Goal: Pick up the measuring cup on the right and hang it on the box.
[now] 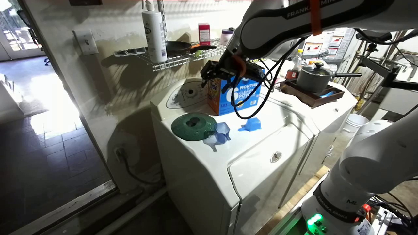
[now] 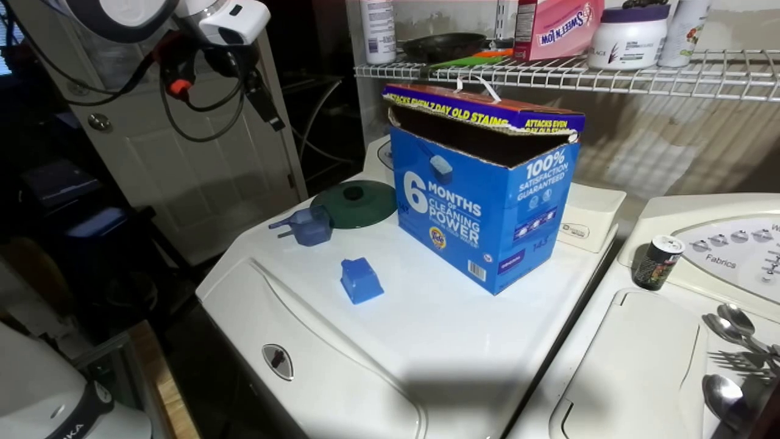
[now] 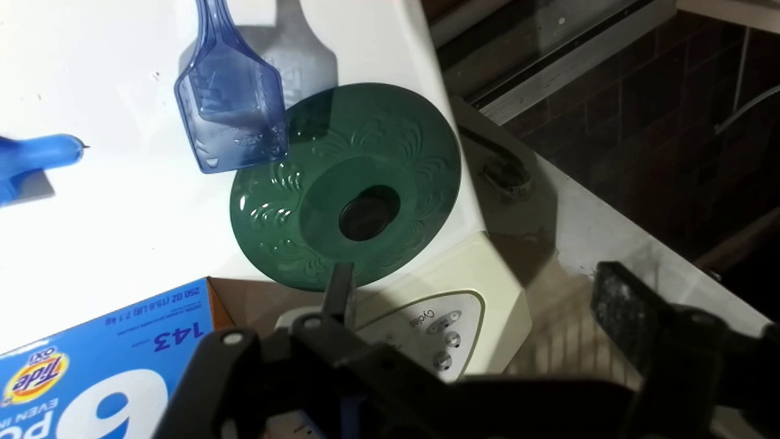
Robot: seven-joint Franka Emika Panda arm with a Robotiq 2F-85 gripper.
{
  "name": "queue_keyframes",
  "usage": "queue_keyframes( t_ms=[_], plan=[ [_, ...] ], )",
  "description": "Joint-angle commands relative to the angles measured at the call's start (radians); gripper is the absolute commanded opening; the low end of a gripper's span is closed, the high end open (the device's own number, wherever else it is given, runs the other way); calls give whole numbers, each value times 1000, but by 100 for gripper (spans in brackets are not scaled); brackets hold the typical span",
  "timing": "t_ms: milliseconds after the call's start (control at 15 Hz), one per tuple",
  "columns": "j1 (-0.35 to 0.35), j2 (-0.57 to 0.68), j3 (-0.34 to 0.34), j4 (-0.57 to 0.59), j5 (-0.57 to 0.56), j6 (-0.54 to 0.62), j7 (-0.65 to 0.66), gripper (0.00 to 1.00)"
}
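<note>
Must lift the right-hand measuring cup (image 2: 362,281), just below centre on the tabletop (image 2: 420,329) in an exterior view; could slip on its tapering walls, or take the like-coloured scoop (image 2: 311,227) farther left. With pincer (image 3: 478,292) apart and empty in the wrist view, could catch the drooping cable (image 1: 245,117) on the box (image 3: 116,347), lower left there.

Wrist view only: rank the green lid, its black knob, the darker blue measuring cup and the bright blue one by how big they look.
Largest: green lid
Next: darker blue measuring cup
Then: black knob
Not ranked: bright blue measuring cup; the left edge cuts it off, so its size there is unsure.
</note>
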Motion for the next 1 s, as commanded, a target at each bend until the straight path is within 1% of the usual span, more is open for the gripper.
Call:
queue_keyframes(
  t_ms=[0,600,733,800,867,933],
  plan=[
    [0,1,0,1,1,-2,0,100],
    [4,1,1,1,3,-2,-1,100],
    [-51,3,37,-19,-33,-36,123,100],
    [-75,-4,57,-50,-56,-44,176,100],
    [-73,-7,57,-64,-51,-87,196,100],
    [-86,-15,72,-87,-68,-116,235,100]
  ],
)
